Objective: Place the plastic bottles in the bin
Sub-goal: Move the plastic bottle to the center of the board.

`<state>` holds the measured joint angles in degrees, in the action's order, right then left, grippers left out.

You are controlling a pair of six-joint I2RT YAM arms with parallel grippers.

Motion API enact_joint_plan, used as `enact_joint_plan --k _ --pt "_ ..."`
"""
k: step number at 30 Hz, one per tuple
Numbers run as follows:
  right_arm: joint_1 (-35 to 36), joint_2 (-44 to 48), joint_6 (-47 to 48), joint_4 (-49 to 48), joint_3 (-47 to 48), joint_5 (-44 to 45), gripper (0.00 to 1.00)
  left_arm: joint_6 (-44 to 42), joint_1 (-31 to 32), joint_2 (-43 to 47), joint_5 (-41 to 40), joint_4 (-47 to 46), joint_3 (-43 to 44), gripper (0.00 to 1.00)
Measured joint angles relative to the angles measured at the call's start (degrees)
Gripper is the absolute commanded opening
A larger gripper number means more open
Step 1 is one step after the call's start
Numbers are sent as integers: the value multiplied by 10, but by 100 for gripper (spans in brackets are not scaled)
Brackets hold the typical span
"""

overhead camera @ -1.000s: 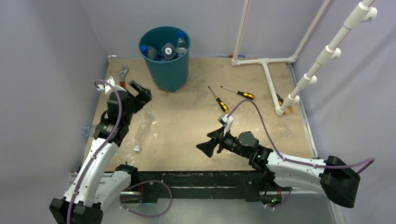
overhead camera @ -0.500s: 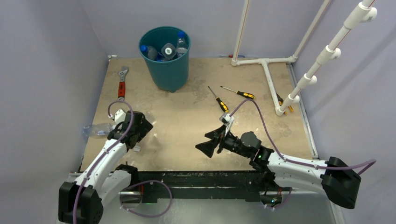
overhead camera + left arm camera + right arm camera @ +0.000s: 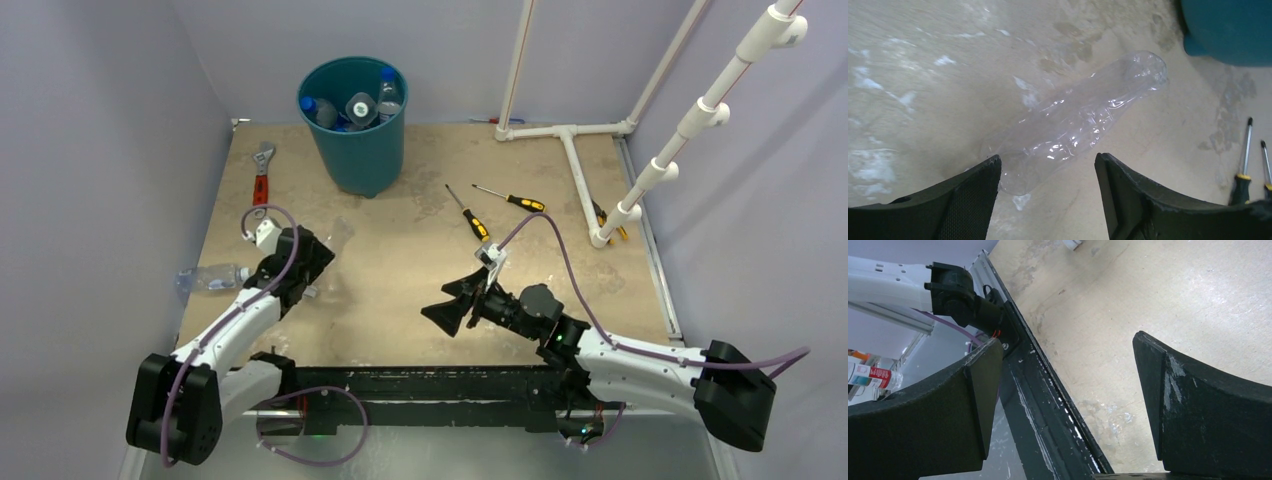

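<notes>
1. The left gripper [image 3: 1047, 167] is low over the table [image 3: 400, 240] with its fingers spread. The near end of a clear bottle [image 3: 1083, 115] lies flat between them, and it is not pinched yet.
2. This bottle is thin and crushed. I think that if the fingers close on its narrow end, it may slip out or spin away.
3. The bin [image 3: 360, 160] stands at the far side and already holds several bottles, some reaching up to its rim. A bottle dropped from too low could hit the rim, or bounce out again.
4. Another bottle [image 3: 212, 277] lies at the left edge of the table, close to the wall. There is little room for the arm there, and a push could send the bottle off.
5. Between the left gripper and the bin the surface is free except for the crushed bottle. The wrench [image 3: 262, 175] lies to the side.
6. The right gripper [image 3: 1065, 347] is spread and holds nothing, near the front edge.
</notes>
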<state>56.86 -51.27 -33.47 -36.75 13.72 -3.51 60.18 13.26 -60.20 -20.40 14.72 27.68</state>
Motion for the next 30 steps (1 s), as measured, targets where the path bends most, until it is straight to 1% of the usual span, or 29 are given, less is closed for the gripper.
enact_joint_plan --k 2,4,6,9,12,14,18,22,25,27,30 --pt "0 0 0 0 0 0 99 1 19 -5 7 -24 -6 70" --pt "0 -1 0 0 0 0 99 3 56 -12 6 -40 -6 72" --pt "0 -1 0 0 0 0 99 3 101 -21 7 -57 -3 76" --pt "0 -1 0 0 0 0 99 5 146 -30 12 -60 6 83" --pt "0 0 0 2 0 2 99 12 158 -21 14 -45 10 91" --pt "0 5 0 8 0 7 99 21 158 -4 14 -23 10 94" --pt "0 23 0 23 0 15 99 40 158 53 12 38 8 95" --pt "0 20 -1 33 1 42 94 61 158 111 12 75 8 95" --pt "-7 -36 2 37 25 62 92 70 158 141 21 103 8 93" --pt "-13 -99 6 40 61 64 91 73 158 161 37 112 5 92" --pt "-21 -188 19 30 118 56 88 72 158 195 80 118 -4 92"
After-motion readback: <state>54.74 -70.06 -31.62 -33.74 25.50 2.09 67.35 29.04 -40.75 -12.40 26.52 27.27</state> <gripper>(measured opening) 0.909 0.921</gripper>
